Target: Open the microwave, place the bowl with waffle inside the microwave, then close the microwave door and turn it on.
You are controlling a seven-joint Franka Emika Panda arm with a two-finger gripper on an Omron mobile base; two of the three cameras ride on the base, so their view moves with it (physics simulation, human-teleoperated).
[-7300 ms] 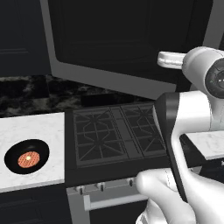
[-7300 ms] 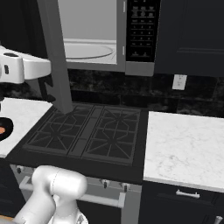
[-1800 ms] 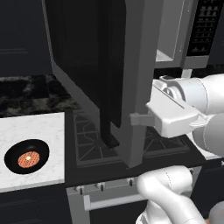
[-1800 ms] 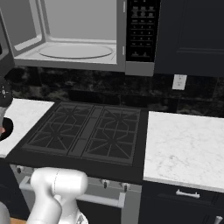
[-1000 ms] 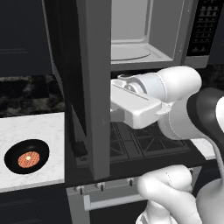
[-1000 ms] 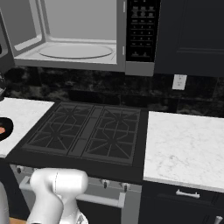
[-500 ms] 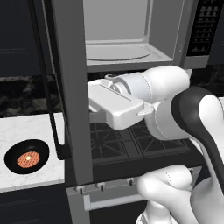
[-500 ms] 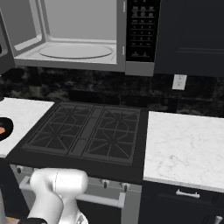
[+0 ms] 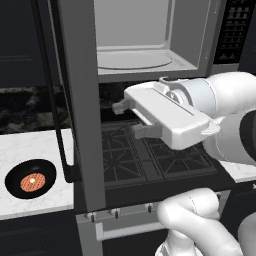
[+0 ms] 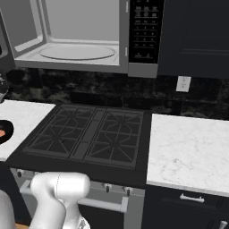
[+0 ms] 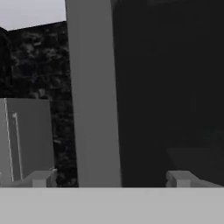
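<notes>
The microwave (image 9: 135,45) hangs above the stove with its pale cavity and turntable (image 10: 76,53) exposed. The microwave door (image 9: 82,100) stands swung far out to the left, seen edge-on, its black bar handle (image 9: 57,100) on the outer side. My gripper (image 9: 131,119) is open and empty, just right of the door's edge, below the cavity. In the hand view my gripper (image 11: 109,179) faces the door's grey frame (image 11: 94,100) and dark glass. The black bowl (image 9: 31,178) holding the waffle (image 9: 33,181) rests on the left counter, and the bowl (image 10: 3,130) also peeks in at the right base view's left edge.
A black gas stove (image 10: 89,134) lies below the microwave. White marble counters sit on its left (image 9: 30,150) and right (image 10: 188,143). The button panel (image 10: 143,31) is right of the cavity. Dark cabinets flank the microwave.
The door has swung from half open to wide open on the left. My gripper travelled left along with it and now sits beside its edge.
</notes>
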